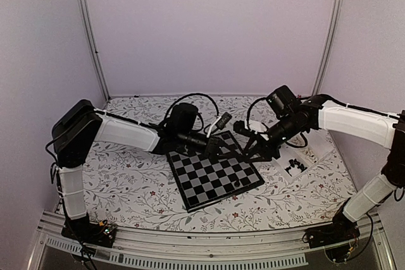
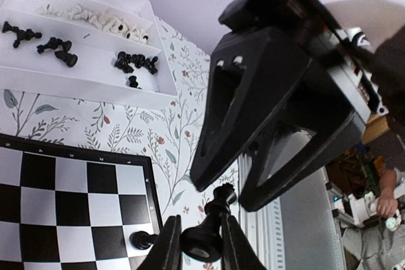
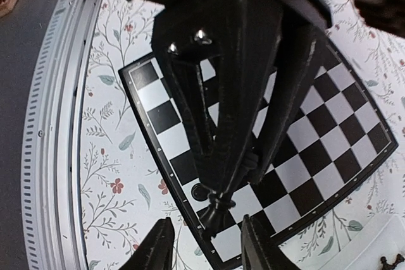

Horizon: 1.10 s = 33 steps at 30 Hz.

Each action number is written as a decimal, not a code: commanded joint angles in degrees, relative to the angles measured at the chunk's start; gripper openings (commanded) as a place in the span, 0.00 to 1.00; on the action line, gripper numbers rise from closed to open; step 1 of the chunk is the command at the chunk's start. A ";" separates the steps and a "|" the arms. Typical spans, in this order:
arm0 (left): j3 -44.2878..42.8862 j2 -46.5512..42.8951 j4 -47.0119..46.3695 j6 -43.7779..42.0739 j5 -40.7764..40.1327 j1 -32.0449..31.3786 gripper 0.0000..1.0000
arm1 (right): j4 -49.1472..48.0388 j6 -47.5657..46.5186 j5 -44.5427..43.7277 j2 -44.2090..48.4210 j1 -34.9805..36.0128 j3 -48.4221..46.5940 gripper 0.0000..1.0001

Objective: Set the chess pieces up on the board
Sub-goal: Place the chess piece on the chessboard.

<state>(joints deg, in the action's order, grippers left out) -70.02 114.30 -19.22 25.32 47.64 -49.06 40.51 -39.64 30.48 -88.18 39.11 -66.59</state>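
Chess pieces [image 2: 136, 62] lie mostly in the tray [image 2: 95, 83]; one hangs at the edge of the board [image 1: 209, 178].
Top view: left gripper [image 1: 218, 147] and right gripper [image 1: 249, 148] meet over the board's right edge. Left wrist view: the left gripper is clamped on a tilted black piece [image 2: 214, 213]. Right wrist view: the right gripper is apart. Held so crooked, the piece may topple when set down.

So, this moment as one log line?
left tool: shut on black piece | right tool: open | board: holds other piece
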 commanded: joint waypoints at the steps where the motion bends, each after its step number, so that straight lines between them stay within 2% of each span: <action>1: 2.96 -2.53 -16.12 10.45 0.92 3.24 0.12 | -1.61 1.41 12.04 4.22 -7.55 -4.38 0.43; 5: 6.03 -2.13 -33.60 22.18 -2.71 4.52 0.12 | -7.17 7.36 24.23 4.65 -16.02 -6.60 0.46; 11: 6.55 0.89 -49.25 32.52 -9.46 4.50 0.11 | -18.07 20.88 32.16 1.13 -16.83 -8.11 0.48; 15: 5.20 2.72 -50.99 35.09 -10.69 4.37 0.11 | -21.71 26.99 34.07 -2.34 -15.72 -8.84 0.50; 27: 1.69 4.76 -50.73 36.15 -10.99 3.05 0.12 | -24.41 29.58 33.32 -5.04 -11.93 -9.62 0.52; 30: 1.55 4.96 -50.93 36.29 -10.84 2.92 0.12 | -24.87 29.86 33.47 -5.23 -11.80 -9.44 0.47; 33: 1.41 5.08 -50.83 36.38 -10.86 2.92 0.12 | -25.23 30.12 33.89 -5.25 -11.85 -9.35 0.36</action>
<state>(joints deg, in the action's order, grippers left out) -66.94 118.32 -68.12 61.34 36.88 -45.39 16.69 -10.55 62.70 -92.66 26.94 -74.67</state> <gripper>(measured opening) 0.173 0.417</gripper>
